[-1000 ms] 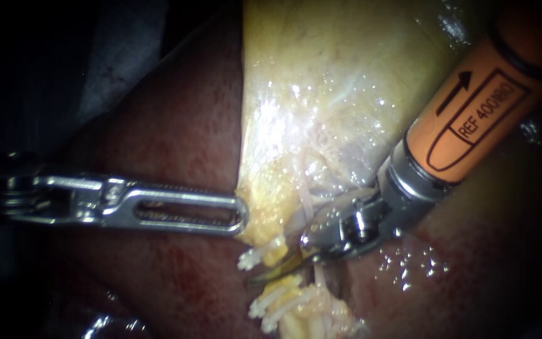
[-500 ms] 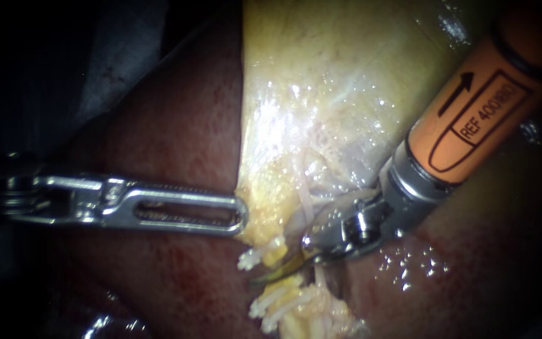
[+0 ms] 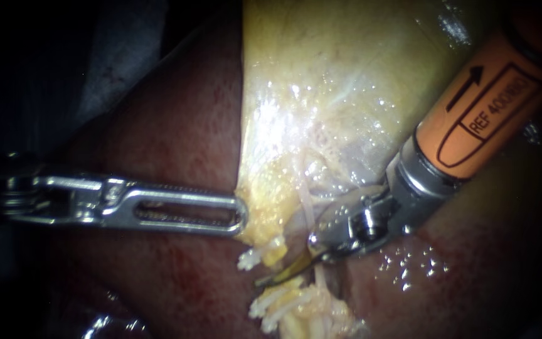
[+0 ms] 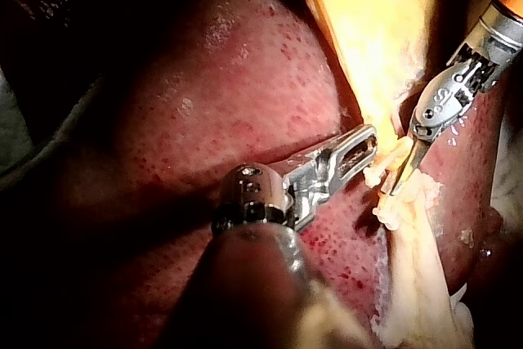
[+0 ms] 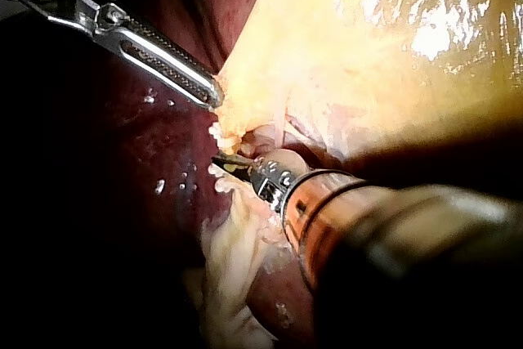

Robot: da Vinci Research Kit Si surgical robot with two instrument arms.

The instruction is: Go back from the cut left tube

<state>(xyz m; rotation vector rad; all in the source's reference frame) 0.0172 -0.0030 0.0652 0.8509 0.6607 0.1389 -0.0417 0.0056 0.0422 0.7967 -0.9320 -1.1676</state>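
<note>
Between frayed tube stumps [image 3: 253, 258]: right instrument [image 3: 283, 274], curved end effector pressed together; left instrument [image 3: 238, 216] pinching gallbladder [image 3: 321, 81].

Pale gallbladder [image 3: 321, 75] against dark red liver [image 3: 177, 125]

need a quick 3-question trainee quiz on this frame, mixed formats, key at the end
1. True or false: the right instrument has its blades in the gap between the two ends of the cut tube.
2. Where is the tip of the left instrument? A. at the lower edge of the gallbladder; B. between the right instrument's blades; C. out of view.
3. Fill in: the white ridged things on both tube ends are ____.
Key: 1 true; 2 A; 3 clips.
</note>
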